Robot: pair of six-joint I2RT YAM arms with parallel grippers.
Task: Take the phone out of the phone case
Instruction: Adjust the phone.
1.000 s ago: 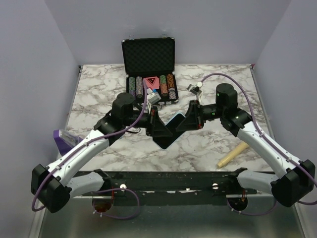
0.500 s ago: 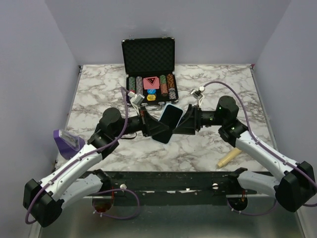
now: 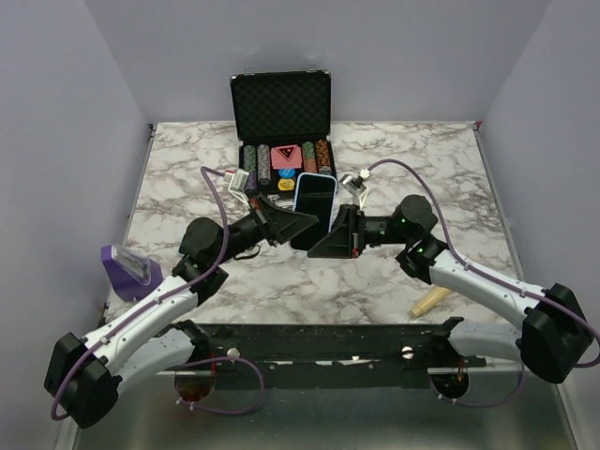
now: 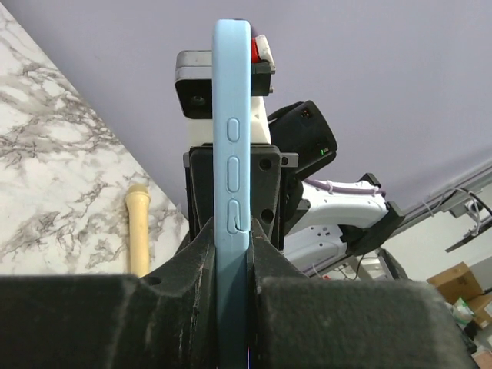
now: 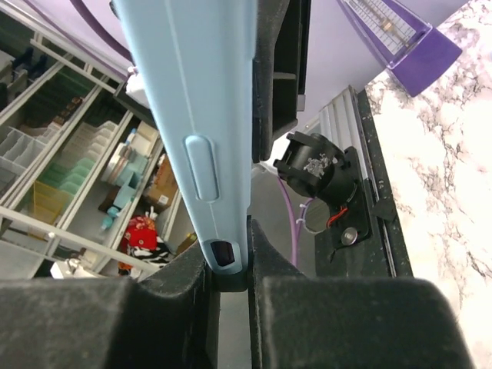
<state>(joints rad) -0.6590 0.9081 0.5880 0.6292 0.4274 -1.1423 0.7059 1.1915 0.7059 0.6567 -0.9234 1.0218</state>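
Note:
A phone with a dark screen sits in a light blue case (image 3: 314, 200) and is held upright in the air above the table's middle. My left gripper (image 3: 298, 223) is shut on its left edge. My right gripper (image 3: 330, 236) is shut on its right edge. In the left wrist view the blue case edge (image 4: 232, 154) with its side buttons stands between my fingers (image 4: 192, 269). In the right wrist view the case (image 5: 201, 115) is pinched near its bottom corner, and a dark strip of phone shows at the case's lower end.
An open black poker-chip case (image 3: 282, 127) with rows of chips stands at the back centre. A purple object (image 3: 129, 268) lies at the left edge. A wooden rod (image 3: 430, 302) lies at the front right, also visible in the left wrist view (image 4: 139, 231).
Both grippers have turned the phone from tilted to upright, moving it toward the back. Both arms reach inward to the phone now, with their grippers about level.

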